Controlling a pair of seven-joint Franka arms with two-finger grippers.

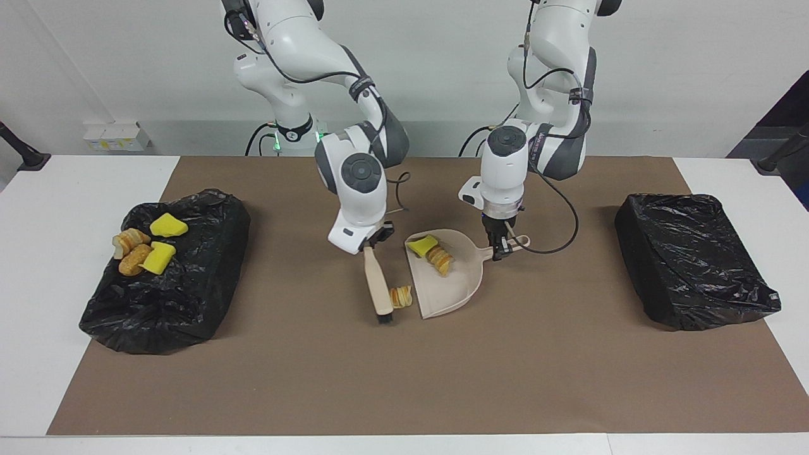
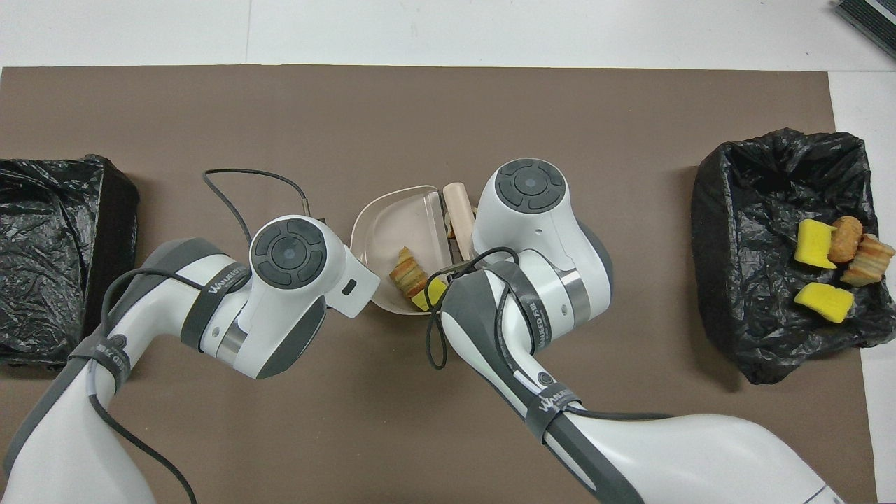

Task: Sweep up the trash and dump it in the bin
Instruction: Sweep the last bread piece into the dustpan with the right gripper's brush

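Smooth plastic dustpan [image 1: 454, 278]; crinkled glossy plastic bin liners [image 1: 689, 259]; matt brown mat [image 1: 442, 379].

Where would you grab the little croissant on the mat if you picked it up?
Probably from straight above, fingers pinching its middle across the short way. The croissant lies flat on the mat, under the brush and beside the dustpan lip, so the brush would have to move away first. Both grippers are busy: right gripper holds the brush, left gripper the dustpan handle.
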